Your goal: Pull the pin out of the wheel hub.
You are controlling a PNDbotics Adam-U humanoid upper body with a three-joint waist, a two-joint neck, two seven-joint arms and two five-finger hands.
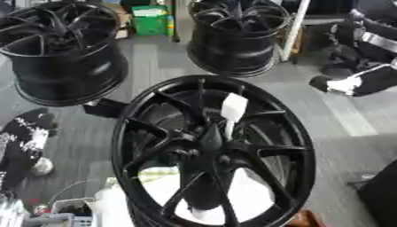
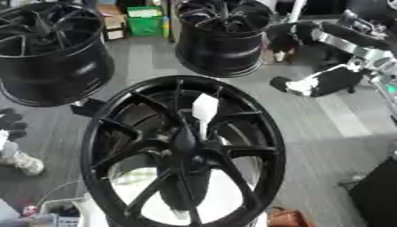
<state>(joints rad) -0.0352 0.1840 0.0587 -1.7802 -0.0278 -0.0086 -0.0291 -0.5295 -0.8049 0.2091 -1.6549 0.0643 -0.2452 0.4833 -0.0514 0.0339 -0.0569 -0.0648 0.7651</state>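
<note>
A large black spoked wheel hub point(image 2: 101, 146) stands tilted in the middle of both views. A white pin point(image 2: 204, 108) with a flat white head sticks up out of its centre boss point(image 2: 184, 142). My right arm comes in from the upper right, black with silver joints. Its hand point(image 2: 314, 84) hangs over the grey floor to the right of the hub's top rim, well apart from the pin. A dark shape with white marks at the left edge looks like my left hand point(image 1: 27, 133), low and away from the hub.
Two more black wheel hubs stand behind, one at the back left point(image 1: 66, 66) and one at the back centre point(image 1: 232, 44). Green and brown boxes point(image 1: 151, 20) sit between them. Cables and a small box point(image 1: 70, 208) lie at the lower left.
</note>
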